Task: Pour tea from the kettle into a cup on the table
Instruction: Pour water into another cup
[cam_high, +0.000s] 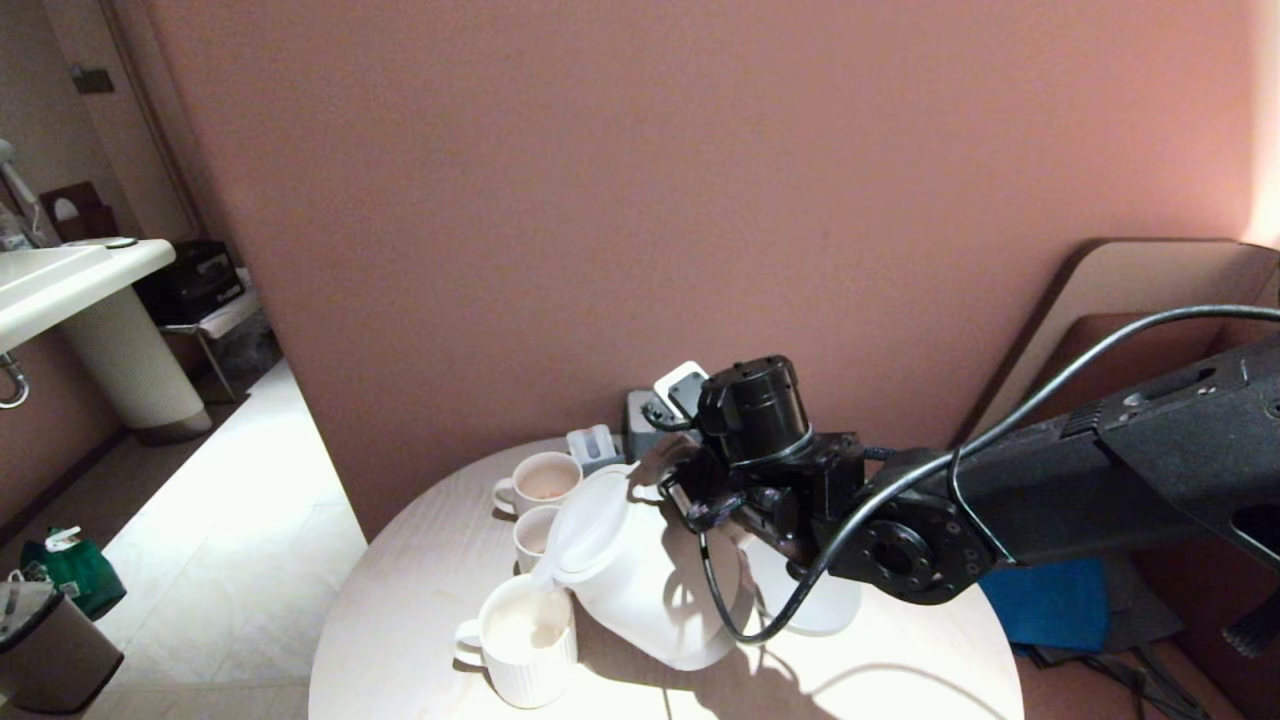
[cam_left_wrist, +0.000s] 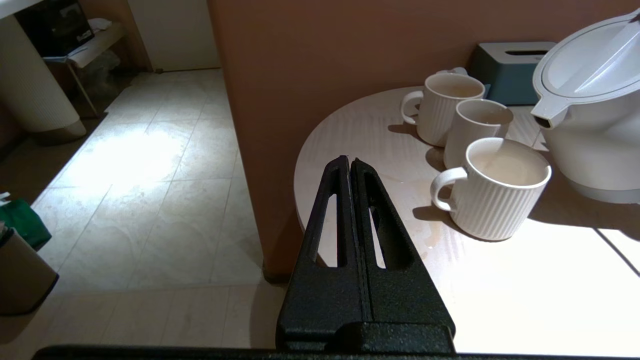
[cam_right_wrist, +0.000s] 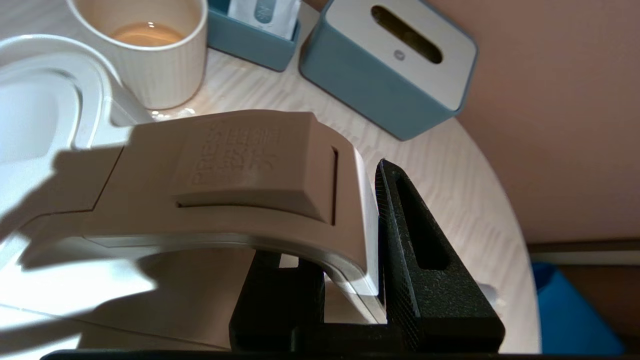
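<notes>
The white kettle (cam_high: 650, 590) is tipped to the left, its spout over the front ribbed cup (cam_high: 522, 640) on the pale round table (cam_high: 400, 600). That cup (cam_left_wrist: 492, 200) holds pale tea (cam_left_wrist: 510, 167). My right gripper (cam_high: 700, 500) is shut on the kettle's loop handle (cam_right_wrist: 240, 170), one black finger (cam_right_wrist: 415, 240) pressed against its end. Two more cups stand behind: the middle one (cam_high: 535, 530) and the back one (cam_high: 545, 478), which holds amber tea (cam_right_wrist: 145, 34). My left gripper (cam_left_wrist: 348, 161) hangs shut and empty off the table's left edge.
A blue-grey tissue box (cam_right_wrist: 395, 75) and a small blue sachet holder (cam_right_wrist: 255, 35) stand at the table's back by the pink wall. The kettle's round base disc (cam_high: 820, 600) lies right of the kettle. Tiled floor drops away on the left.
</notes>
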